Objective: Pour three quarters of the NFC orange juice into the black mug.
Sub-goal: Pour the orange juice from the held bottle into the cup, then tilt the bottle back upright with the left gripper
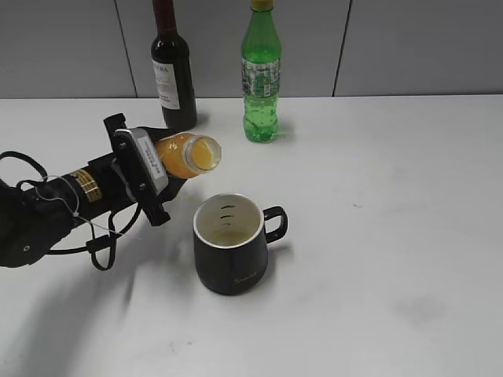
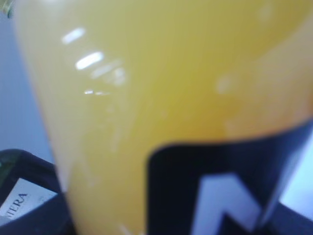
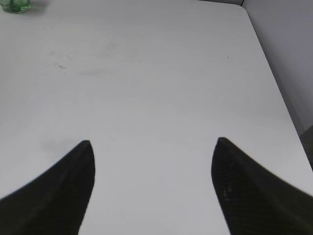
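Two pincers: the left pincer (image 1: 161, 174) grips the NFC orange juice (image 1: 189, 154), tipped nearly level, its mouth just above the black mug (image 1: 230, 254) mid-table (image 1: 393, 196). The right pincer (image 3: 152, 147) hangs spread wide over bare table near the right edge.

We see our left arm (image 1: 71, 196) reaching in from the left, wrist rolled over, its gripper (image 1: 161, 169) clamped around the NFC orange juice (image 1: 189, 154); our right gripper (image 3: 154, 147) hangs with jaws spread wide, holding nothing

Left arm (image 1: 55, 208) – black, gold ring, black cables.
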`<state>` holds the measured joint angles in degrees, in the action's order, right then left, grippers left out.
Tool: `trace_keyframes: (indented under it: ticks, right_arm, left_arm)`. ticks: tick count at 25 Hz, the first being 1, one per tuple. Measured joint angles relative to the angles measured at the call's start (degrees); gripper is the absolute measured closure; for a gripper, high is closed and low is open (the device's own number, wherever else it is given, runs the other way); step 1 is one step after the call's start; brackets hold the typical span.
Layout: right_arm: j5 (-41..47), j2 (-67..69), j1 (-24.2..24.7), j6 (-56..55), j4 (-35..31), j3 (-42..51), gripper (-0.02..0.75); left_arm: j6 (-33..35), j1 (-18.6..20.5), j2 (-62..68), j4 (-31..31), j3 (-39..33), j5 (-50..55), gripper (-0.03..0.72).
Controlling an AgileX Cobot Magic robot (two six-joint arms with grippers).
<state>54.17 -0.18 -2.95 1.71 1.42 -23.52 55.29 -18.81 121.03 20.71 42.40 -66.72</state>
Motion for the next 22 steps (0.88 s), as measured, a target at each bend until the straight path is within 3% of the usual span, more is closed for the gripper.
trace_keyframes:
  ticks: [7, 22]
  right_arm:
    - [0.0, 0.0, 0.0, 0.0, 0.0, 0.0, 0.174]
    - [0.0, 0.0, 0.0, 0.0, 0.0, 0.0, 0.174]
  left_arm:
    - [5.0, 0.0, 0.0, -3.0, 0.0, 0.0, 0.216]
    - [11.6, 0.0, 0.0, -3.0, 0.0, 0.0, 0.216]
